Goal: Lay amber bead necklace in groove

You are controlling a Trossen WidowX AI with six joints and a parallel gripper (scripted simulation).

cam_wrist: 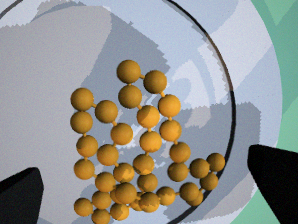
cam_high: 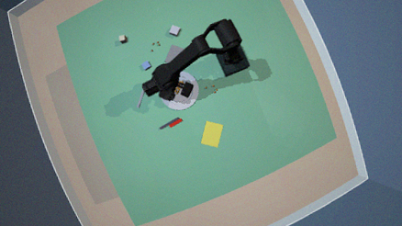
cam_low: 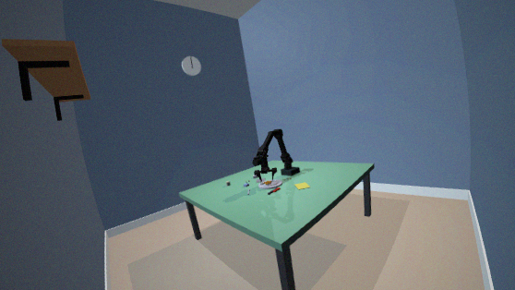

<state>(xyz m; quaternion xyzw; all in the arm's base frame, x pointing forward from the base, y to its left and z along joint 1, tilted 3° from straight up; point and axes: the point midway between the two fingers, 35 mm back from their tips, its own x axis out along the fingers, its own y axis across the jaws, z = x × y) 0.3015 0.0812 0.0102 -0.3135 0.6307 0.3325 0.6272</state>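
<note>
The amber bead necklace [cam_wrist: 150, 141] [cam_high: 177, 90] lies bunched in folded loops on the round bead board [cam_wrist: 267, 95] [cam_high: 182, 106] [cam_low: 274, 183]. A thin dark ring line [cam_wrist: 233, 115] runs round the board. Most visible beads lie inside it; a small cluster at lower right in the wrist view lies against it. The lowest bead of the necklace touches the wrist view's edge. My gripper [cam_wrist: 147, 169] [cam_high: 178, 92] [cam_low: 267, 179] is wide open and empty above the board, its fingers on either side of the necklace.
A red and grey tool [cam_high: 176, 122] [cam_low: 275, 189] and a yellow sheet [cam_high: 212, 134] [cam_low: 302, 186] lie near the board. A pale stick [cam_high: 140, 98], blue block [cam_high: 146, 65], white block [cam_high: 175, 30], beige cube [cam_high: 122, 39] and tiny pieces in two groups lie around.
</note>
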